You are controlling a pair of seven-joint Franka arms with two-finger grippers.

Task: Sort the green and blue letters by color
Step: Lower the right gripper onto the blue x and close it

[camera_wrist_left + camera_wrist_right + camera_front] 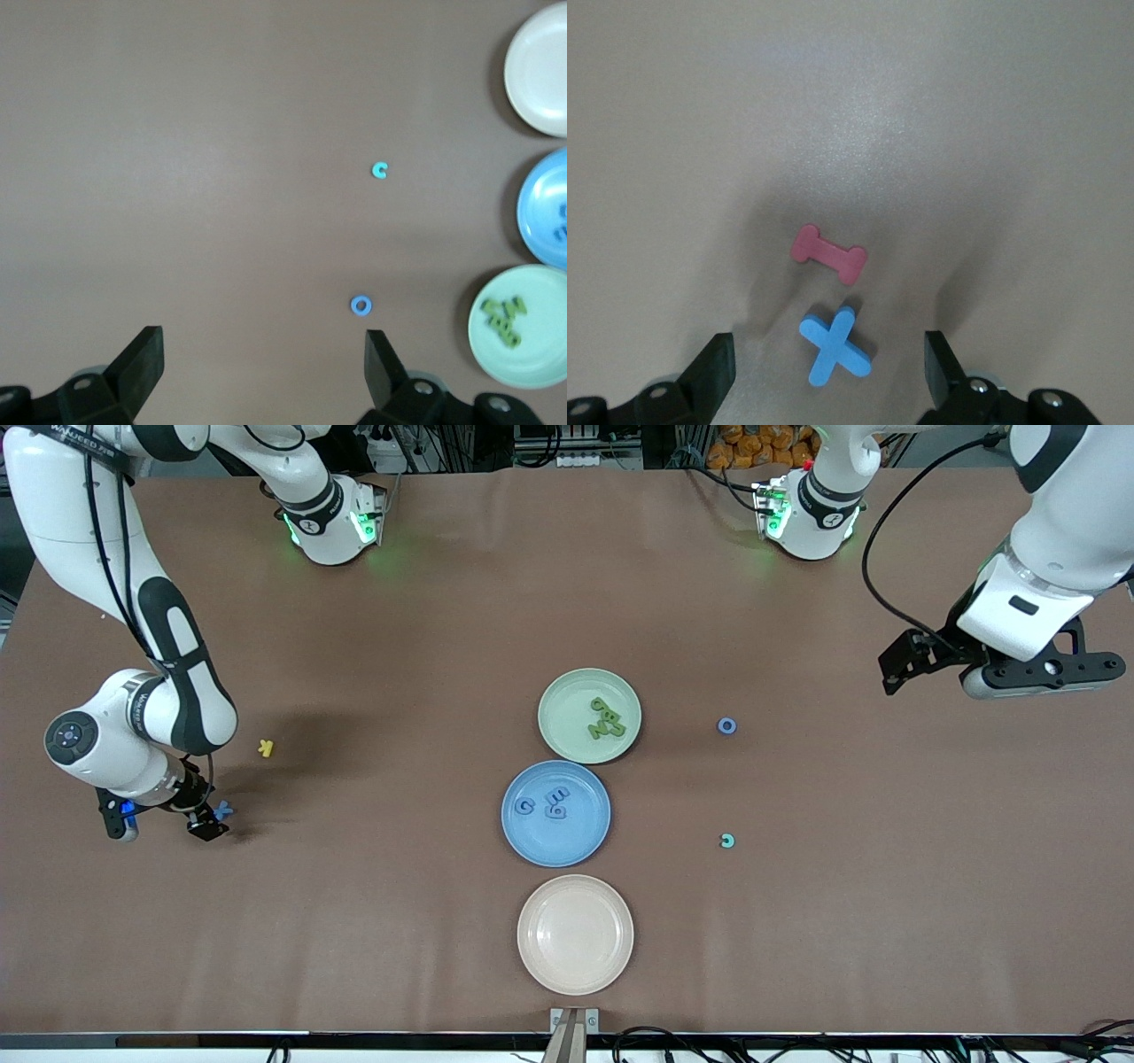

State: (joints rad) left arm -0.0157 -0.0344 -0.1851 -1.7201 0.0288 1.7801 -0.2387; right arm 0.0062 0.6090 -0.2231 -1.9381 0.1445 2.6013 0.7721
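A: Item one, right gripper (pixel 208 821). We are seeing it low over the desk (pixel 399 921) at the right arm's end, fingers spread apart, with the blue X (pixel 836 346) lying flat between them and not yet clamped.

B: Item two, the red letter (pixel 827 253). We are noting it just beside the X, apart from it but close. It is not ours to sort.

A: Risk entry: we are judging that the fingers could nudge the red piece as they come together, or pinch the X by one arm of its cross so that it twists loose on the lift.

B: Item three, left gripper (pixel 930 664). It is hanging in the air over the left arm's end of the desk, fingers wide apart and holding nothing; that arm is moving.

A: Item four, plates. We are counting a green plate (pixel 567 691) holding olive letters (pixel 606 718), a blue plate (pixel 532 837) nearer the front camera holding blue letters (pixel 542 803), and a bare cream plate (pixel 576 974) nearest of all.

B: Item five, loose pieces. A blue ring (pixel 726 725) and a teal C (pixel 726 841) are lying toward the left arm's end, well apart from each other; a yellow K (pixel 265 748) is sitting near the right arm.

A: Second risk: the teal C is reading between blue and green, so we are expecting it could land on the wrong plate.
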